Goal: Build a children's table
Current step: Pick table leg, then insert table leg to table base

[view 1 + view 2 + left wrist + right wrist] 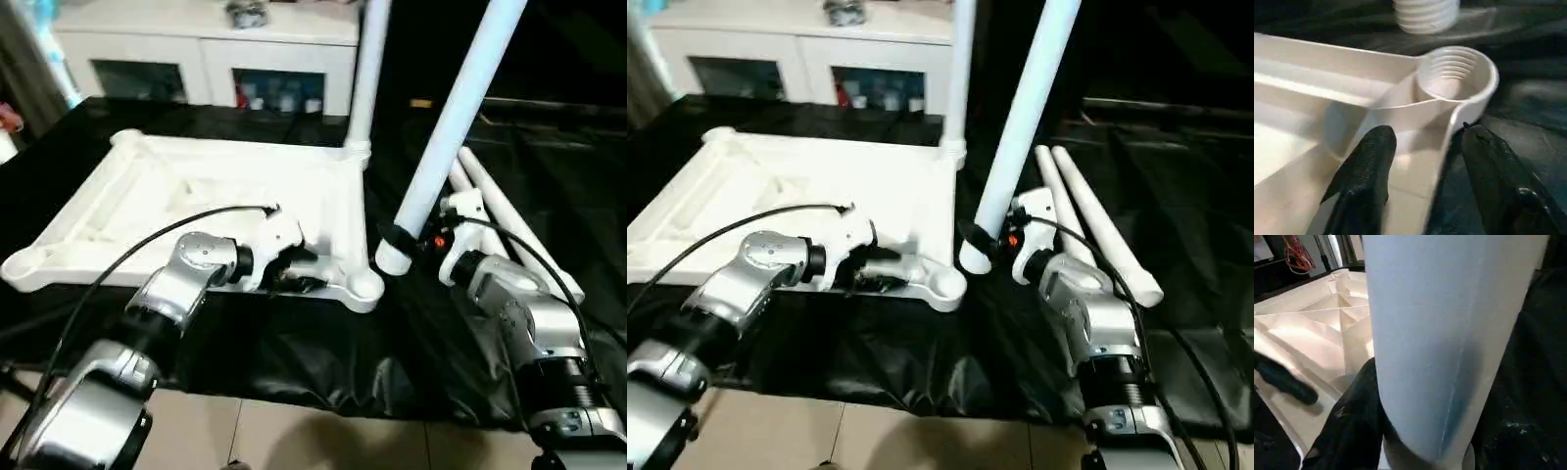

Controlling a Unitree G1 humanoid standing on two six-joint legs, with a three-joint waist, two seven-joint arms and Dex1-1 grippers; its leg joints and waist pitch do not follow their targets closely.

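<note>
The white tabletop point(196, 186) lies underside up on black cloth, its ribs showing. One leg point(364, 78) stands upright in the far right corner socket. My right gripper point(402, 240) is shut on a second leg point(451, 127) near its lower end. That leg is tilted, and its threaded end point(1425, 14) hangs just beside the near right corner socket point(1454, 73). My left gripper point(1425, 166) is open astride the tabletop's near rim, close to that socket, with one finger inside the rim and one outside. Two more legs point(1087, 215) lie on the cloth to the right.
A white cabinet with glass doors point(206, 49) stands behind the work surface. The black cloth point(323, 362) hangs over the near edge above a tiled floor. Black cables point(127, 255) run along both forearms.
</note>
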